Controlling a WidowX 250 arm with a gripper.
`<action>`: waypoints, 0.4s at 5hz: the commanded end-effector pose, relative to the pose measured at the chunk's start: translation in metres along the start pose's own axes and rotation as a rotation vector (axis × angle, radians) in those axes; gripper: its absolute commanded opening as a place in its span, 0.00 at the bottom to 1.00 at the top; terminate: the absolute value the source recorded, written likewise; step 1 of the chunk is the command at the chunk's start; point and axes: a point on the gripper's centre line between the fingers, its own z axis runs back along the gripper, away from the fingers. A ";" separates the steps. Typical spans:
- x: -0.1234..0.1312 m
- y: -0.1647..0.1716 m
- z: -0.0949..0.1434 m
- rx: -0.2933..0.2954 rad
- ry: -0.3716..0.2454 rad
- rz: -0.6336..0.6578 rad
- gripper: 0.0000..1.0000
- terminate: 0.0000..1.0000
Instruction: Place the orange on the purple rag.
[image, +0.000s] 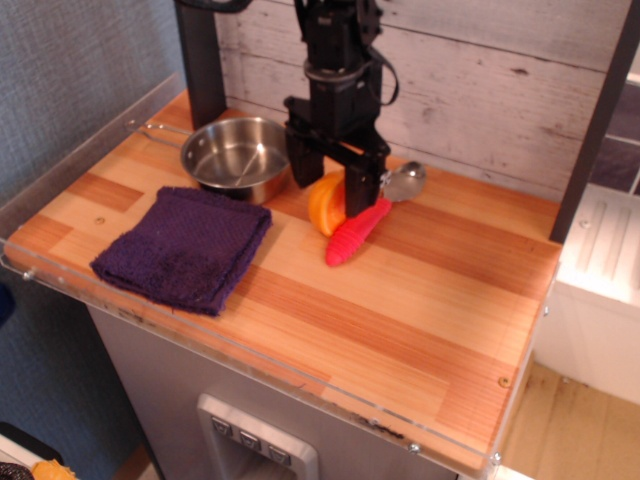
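Observation:
The orange (324, 207) stands on edge on the wooden counter, leaning against the red ribbed spoon handle (355, 232). My gripper (332, 182) is open and low over it, one finger (302, 165) on its left and the other (360, 190) at its right, hiding the orange's top and cut face. The fingers straddle the orange; I cannot tell whether they touch it. The purple rag (185, 245) lies flat at the front left of the counter, well to the left of the orange.
A steel pan (235, 155) with a long handle sits behind the rag, just left of the gripper. The spoon's metal bowl (403, 180) lies right of the gripper. A clear guard rail (80, 140) runs along the counter's left edge. A plank wall stands behind.

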 end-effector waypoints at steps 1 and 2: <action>0.009 0.001 0.020 0.028 -0.059 -0.028 0.00 0.00; 0.008 0.000 0.029 0.029 -0.069 -0.030 0.00 0.00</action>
